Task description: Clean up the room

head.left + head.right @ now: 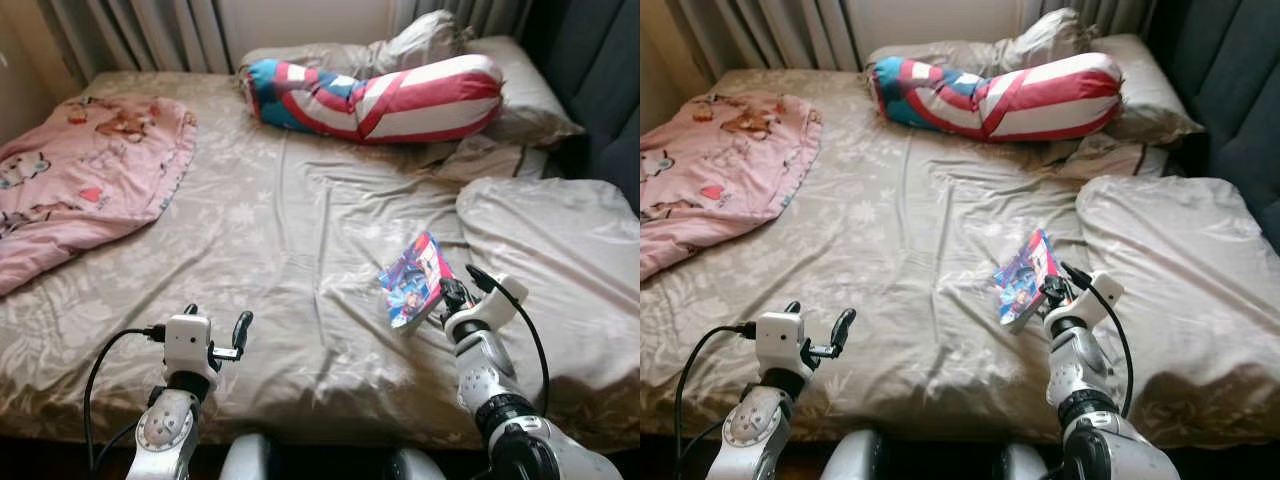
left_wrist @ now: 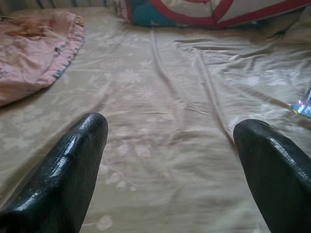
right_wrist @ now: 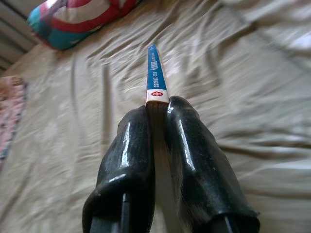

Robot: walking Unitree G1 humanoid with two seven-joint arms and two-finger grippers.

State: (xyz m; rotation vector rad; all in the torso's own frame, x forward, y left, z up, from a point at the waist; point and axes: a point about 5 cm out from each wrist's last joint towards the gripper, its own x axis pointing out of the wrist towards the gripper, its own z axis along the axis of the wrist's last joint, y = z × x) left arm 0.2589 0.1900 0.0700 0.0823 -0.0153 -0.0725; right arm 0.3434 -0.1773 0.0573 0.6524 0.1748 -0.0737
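A thin comic book [image 1: 417, 279] with a bright cover is held tilted just above the beige bed sheet [image 1: 290, 230], right of the middle. My right gripper [image 1: 448, 298] is shut on its near edge. In the right wrist view both fingers [image 3: 133, 145] pinch the book, whose blue spine [image 3: 154, 77] runs away from the camera. My left gripper [image 1: 215, 330] hovers open over the sheet near the front edge of the bed, with nothing between its fingers [image 2: 73, 165].
A pink blanket [image 1: 85, 170] lies crumpled at the bed's left. A red, white and blue bolster [image 1: 385, 95] lies across the far side of the bed, with beige pillows [image 1: 520, 90] behind it. A rumpled beige duvet [image 1: 560, 250] covers the right side. A dark headboard [image 1: 610, 90] stands far right.
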